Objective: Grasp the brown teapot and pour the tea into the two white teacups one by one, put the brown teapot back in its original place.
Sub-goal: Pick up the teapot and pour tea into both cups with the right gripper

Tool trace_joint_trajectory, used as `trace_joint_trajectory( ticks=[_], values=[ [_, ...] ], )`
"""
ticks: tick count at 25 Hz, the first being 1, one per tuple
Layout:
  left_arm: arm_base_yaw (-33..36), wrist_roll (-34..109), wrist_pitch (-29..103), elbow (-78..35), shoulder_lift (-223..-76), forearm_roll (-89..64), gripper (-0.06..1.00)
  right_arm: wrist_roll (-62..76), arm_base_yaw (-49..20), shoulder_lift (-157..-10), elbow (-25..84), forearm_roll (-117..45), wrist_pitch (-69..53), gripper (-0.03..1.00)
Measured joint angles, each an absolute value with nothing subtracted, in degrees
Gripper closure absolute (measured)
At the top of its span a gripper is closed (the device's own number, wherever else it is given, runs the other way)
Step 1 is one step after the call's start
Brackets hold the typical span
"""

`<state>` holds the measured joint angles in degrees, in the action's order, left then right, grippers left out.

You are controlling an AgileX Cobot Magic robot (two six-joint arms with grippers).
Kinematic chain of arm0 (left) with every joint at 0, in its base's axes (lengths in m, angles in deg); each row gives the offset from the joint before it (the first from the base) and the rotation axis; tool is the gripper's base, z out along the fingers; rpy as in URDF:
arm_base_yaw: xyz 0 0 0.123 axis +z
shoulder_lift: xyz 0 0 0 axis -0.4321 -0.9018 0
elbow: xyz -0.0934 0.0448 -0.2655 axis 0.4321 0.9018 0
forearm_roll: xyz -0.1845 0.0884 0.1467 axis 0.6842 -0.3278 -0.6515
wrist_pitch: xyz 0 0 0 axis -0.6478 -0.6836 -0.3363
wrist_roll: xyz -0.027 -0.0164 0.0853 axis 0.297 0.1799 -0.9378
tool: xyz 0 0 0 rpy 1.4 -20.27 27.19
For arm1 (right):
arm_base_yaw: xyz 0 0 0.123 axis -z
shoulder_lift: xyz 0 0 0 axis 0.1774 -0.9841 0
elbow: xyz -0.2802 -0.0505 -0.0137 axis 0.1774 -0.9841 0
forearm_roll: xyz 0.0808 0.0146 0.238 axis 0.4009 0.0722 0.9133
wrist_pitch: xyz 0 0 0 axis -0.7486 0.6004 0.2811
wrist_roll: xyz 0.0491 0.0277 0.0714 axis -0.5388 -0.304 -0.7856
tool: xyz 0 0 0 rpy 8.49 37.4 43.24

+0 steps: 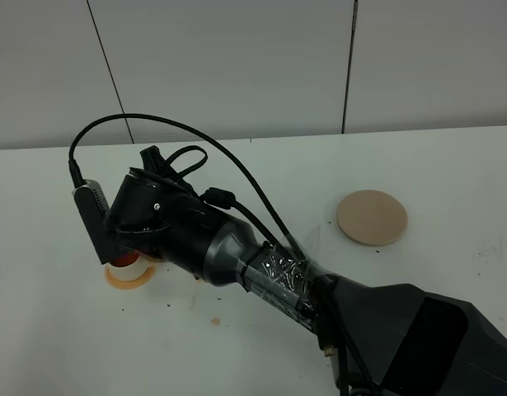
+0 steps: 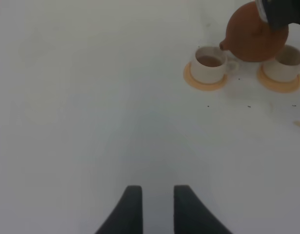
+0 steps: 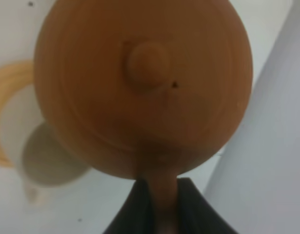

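The brown teapot [image 2: 252, 36] hangs tilted over the two white teacups, its spout just above the rim of one teacup [image 2: 208, 67], which holds some brownish tea [image 2: 209, 61]. The other teacup [image 2: 286, 66] stands beside it, partly behind the pot. My right gripper [image 3: 162, 197] is shut on the teapot's [image 3: 145, 87] loop handle, with a teacup [image 3: 47, 156] below the pot. From above, my right arm [image 1: 237, 256] hides the pot; only one teacup [image 1: 128, 266] peeks out. The original place [image 1: 372, 217], a beige disc, lies bare. My left gripper [image 2: 157, 207] is open, well away from the cups.
Each cup sits on a small orange coaster [image 2: 204, 83], [image 2: 279, 87]. Dark crumbs and a small brown stain [image 1: 215, 321] dot the white table [image 1: 55, 346]. A cable [image 1: 195, 136] loops over the right wrist. A grey wall stands behind the table.
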<state>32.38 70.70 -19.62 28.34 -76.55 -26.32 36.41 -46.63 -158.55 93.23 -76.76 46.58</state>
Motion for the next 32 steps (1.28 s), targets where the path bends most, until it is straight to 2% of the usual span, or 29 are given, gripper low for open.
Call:
trace_joint_trajectory(
  ticks=[19, 32],
  values=[
    [32.38, 70.59, -19.62, 28.34, -76.55, -26.32, 0.71, 50.79, -41.05, -154.54, 93.66, -46.71, 53.19, 0.87],
    [32.38, 70.52, -19.67, 28.34, -76.55, -26.32, 0.71, 49.01, -40.37, -154.46, 93.66, -41.79, 53.3, 0.87]
  ],
)
